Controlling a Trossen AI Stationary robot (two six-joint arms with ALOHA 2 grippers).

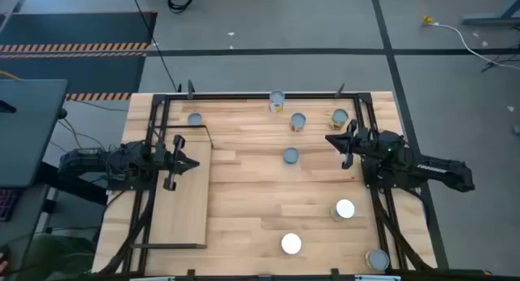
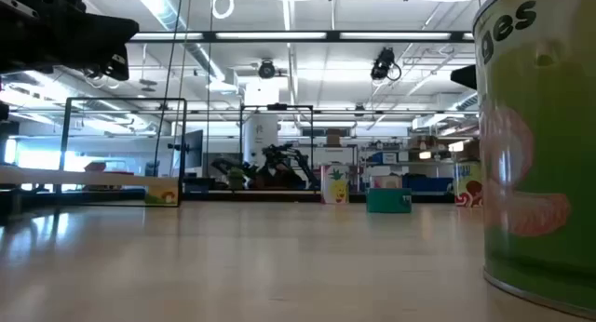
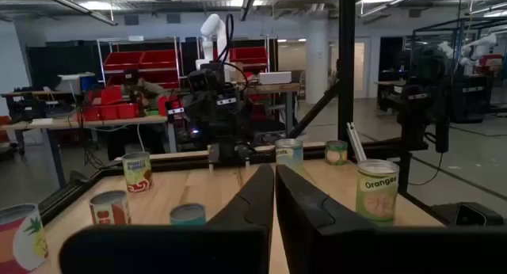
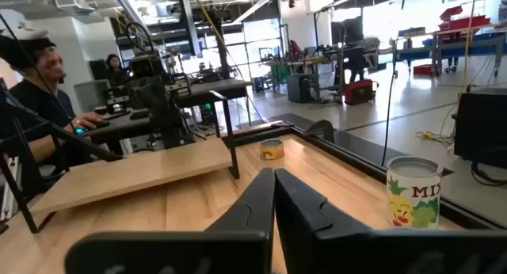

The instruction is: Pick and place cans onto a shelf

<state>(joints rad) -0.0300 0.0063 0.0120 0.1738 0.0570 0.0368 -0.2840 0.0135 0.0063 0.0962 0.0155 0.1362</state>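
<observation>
Cans lie scattered over the planked tabletop point(image 1: 268, 192) while the shelf point(image 1: 183, 196), a pale board on a thin black frame, stands bare along the left side. Seen from above, one can point(image 1: 194, 118) sits near the far left corner just beyond the shelf, another point(image 1: 277, 101) touches the far rail, and three more cluster toward the far right: one point(image 1: 297, 122) behind the central can point(image 1: 291, 156), one point(image 1: 339, 118) close to the right gripper. Nearer the front stand a white-topped can point(image 1: 344, 209), a second point(image 1: 291, 244) and a third point(image 1: 376, 260) at the front right corner; the last is possibly the big green-labelled can point(image 2: 540, 145) filling the low view's edge, though that cannot be confirmed. The left gripper point(image 1: 188, 162) hovers over the shelf's far half, its fingers point(image 3: 253, 199) pressed together and holding nothing. The right gripper point(image 1: 337, 143) hangs near the right rail, between two cans, fingers point(image 4: 257, 199) likewise closed and empty. A person point(image 4: 36, 84) sits at a desk beyond the table.
</observation>
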